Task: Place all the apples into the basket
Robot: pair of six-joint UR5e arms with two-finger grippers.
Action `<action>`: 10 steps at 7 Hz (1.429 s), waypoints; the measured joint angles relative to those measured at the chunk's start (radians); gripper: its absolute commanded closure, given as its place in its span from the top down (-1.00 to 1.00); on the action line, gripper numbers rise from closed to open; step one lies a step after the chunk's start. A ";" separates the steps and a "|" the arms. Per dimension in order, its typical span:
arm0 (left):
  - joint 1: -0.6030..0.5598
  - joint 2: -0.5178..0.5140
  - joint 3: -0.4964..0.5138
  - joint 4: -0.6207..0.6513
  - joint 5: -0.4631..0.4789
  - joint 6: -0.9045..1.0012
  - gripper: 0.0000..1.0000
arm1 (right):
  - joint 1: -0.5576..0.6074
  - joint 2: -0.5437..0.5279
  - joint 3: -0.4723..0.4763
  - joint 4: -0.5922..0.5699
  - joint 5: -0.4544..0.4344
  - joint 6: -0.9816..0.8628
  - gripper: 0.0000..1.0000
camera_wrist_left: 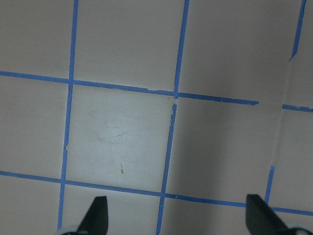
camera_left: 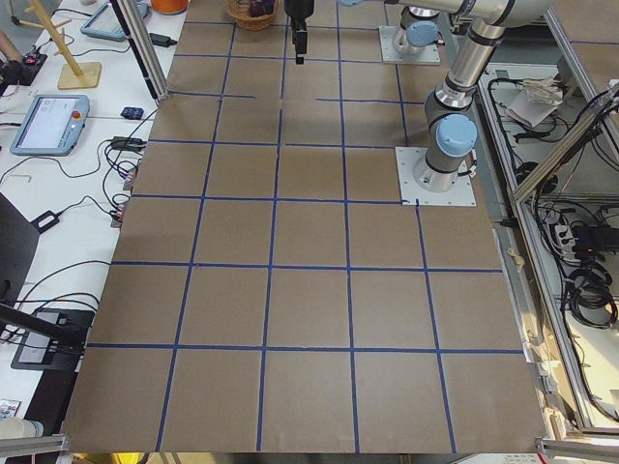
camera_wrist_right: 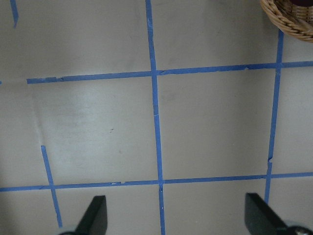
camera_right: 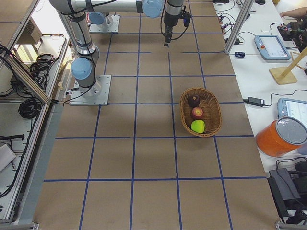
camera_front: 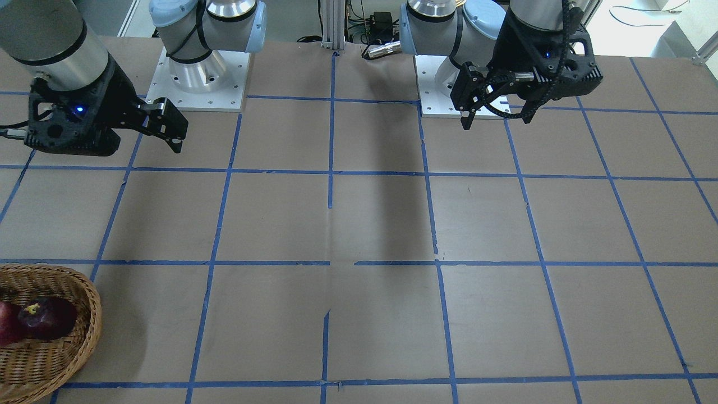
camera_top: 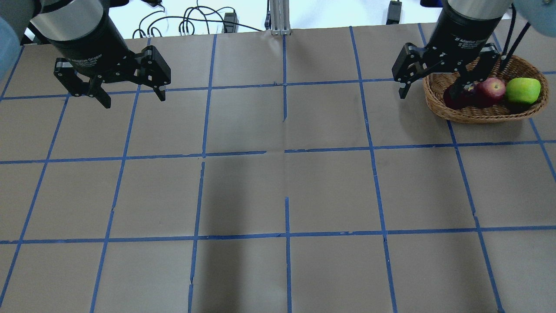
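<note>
The wicker basket stands at the table's far right and holds all three apples in a row: the maroon one, the red one and the yellow-green one. The exterior right view shows the basket and the same three apples. My right gripper is open and empty, raised by the basket's left end, with one finger in front of the maroon apple. Its wrist view shows bare table and the basket rim. My left gripper is open and empty, raised over the far left.
The table is brown paper with a blue tape grid. In the front-facing view the basket is cut off at the bottom left corner. Off the table on the operators' side are tablets, cables and an orange container.
</note>
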 measured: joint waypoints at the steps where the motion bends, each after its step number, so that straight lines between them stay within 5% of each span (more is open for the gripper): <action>1: 0.000 0.000 0.000 0.000 0.000 0.000 1.00 | 0.029 -0.009 0.013 0.001 -0.001 0.013 1.00; 4: -0.001 0.000 0.000 0.001 0.000 0.000 1.00 | 0.039 -0.073 0.112 -0.018 -0.002 0.008 1.00; 10: 0.000 -0.008 -0.013 0.011 -0.020 0.121 1.00 | 0.024 -0.094 0.083 -0.042 -0.013 0.002 1.00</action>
